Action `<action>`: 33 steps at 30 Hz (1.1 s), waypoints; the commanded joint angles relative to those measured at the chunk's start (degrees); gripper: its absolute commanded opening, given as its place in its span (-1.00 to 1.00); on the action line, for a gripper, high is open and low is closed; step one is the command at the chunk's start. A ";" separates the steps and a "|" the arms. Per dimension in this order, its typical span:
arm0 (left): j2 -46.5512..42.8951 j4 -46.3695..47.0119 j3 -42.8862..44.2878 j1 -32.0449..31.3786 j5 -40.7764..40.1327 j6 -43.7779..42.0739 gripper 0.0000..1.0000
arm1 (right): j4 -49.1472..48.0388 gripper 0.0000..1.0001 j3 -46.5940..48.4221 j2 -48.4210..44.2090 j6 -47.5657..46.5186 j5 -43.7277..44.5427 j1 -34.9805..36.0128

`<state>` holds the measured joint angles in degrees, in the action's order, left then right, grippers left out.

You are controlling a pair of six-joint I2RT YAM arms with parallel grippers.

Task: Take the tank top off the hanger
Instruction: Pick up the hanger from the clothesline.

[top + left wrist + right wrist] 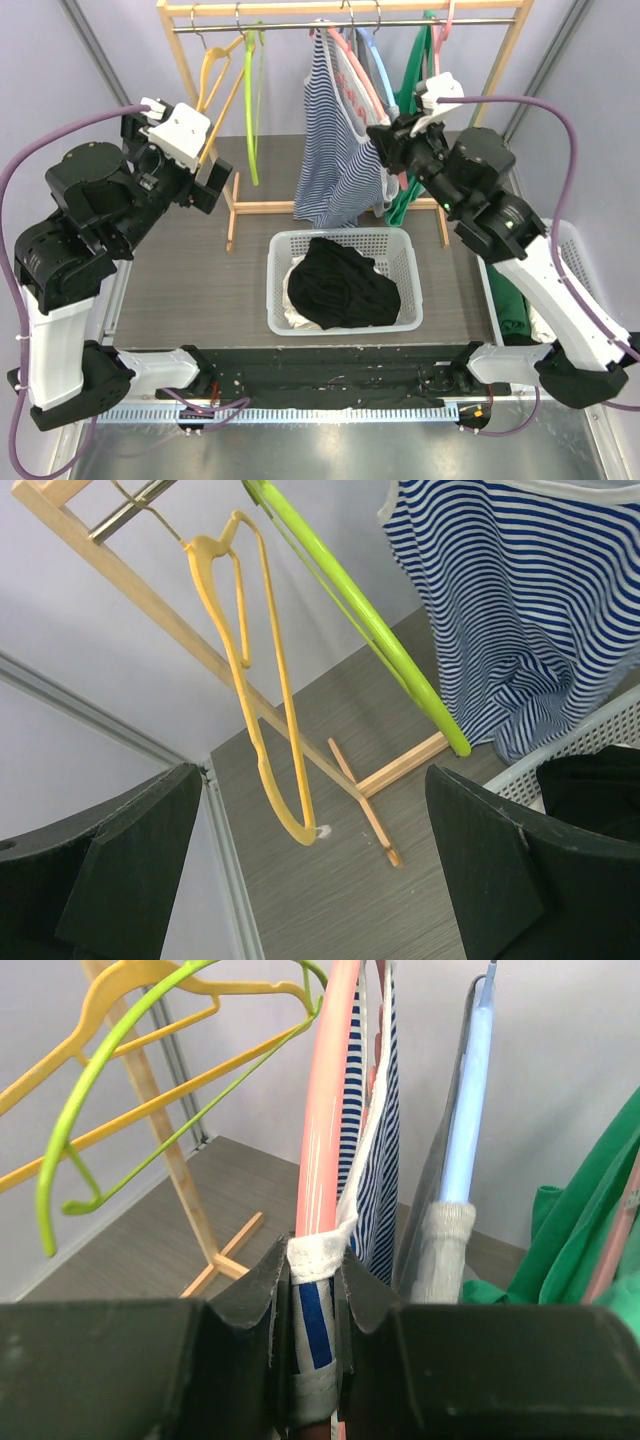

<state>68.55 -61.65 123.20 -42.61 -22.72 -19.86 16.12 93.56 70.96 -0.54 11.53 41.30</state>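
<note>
The rack (340,8) spans the table's far edge. The left arm (90,210) is raised near the yellow hanger (215,75), left gripper (310,880) fully spread and empty. The right arm (520,240) reaches forward. The tank top (325,160) hangs vertically, hem down, on the pink hanger (325,1110) behind the basket (340,236). The right gripper (312,1330) pinches its strap.
</note>
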 commanded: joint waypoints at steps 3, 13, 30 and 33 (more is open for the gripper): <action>0.44 0.12 1.69 0.42 0.22 -0.18 0.99 | 1.63 -0.98 5.05 -7.32 2.20 -6.51 0.27; 1.06 -0.40 4.25 1.21 3.64 2.01 0.99 | 9.19 -0.98 19.91 -9.96 6.86 -17.67 0.27; 1.32 -2.07 5.47 1.30 6.90 2.45 0.99 | 22.90 -0.98 32.49 -7.67 9.50 -34.56 0.27; 1.06 -2.25 5.65 1.30 7.51 2.37 0.99 | 25.09 -0.98 27.65 -8.99 8.27 -32.98 0.36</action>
<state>69.89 -64.20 127.07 -41.50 -16.88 -18.11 39.75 125.80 61.67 8.97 -22.06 41.43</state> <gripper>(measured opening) 0.996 0.214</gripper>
